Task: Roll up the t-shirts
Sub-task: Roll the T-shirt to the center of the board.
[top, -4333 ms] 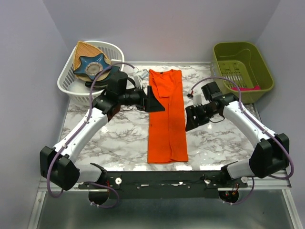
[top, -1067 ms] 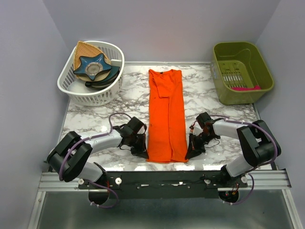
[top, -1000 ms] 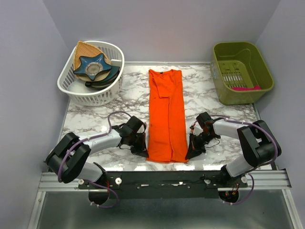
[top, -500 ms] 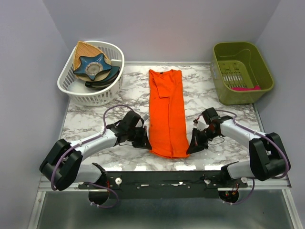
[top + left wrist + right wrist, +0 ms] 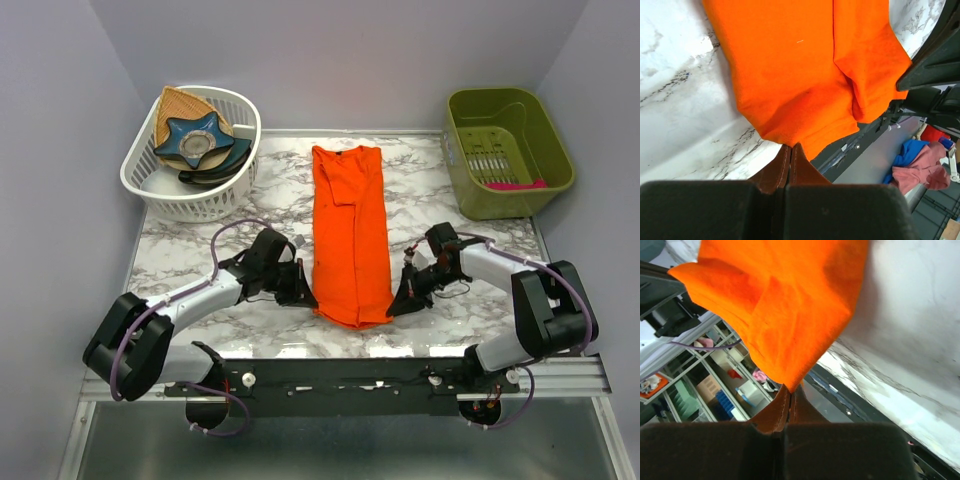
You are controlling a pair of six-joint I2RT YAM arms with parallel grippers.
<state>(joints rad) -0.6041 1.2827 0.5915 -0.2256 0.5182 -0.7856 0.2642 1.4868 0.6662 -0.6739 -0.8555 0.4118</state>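
Marble table (image 5: 200, 265): orange t-shirt (image 5: 350, 220) lies folded in a long strip down the middle, collar toward the far edge, hem end close to the near edge and raised a little. White basket (image 5: 150, 185) far-left corner, green bin (image 5: 555, 150) far-right. Left gripper (image 5: 303, 297) is pinched tight on the hem's left corner, right gripper (image 5: 397, 303) likewise on the right corner. Probably all layers are caught, hard to tell. To roll well: move both corners level and together, turn the hem over toward the collar, make the first turn tight and straight.
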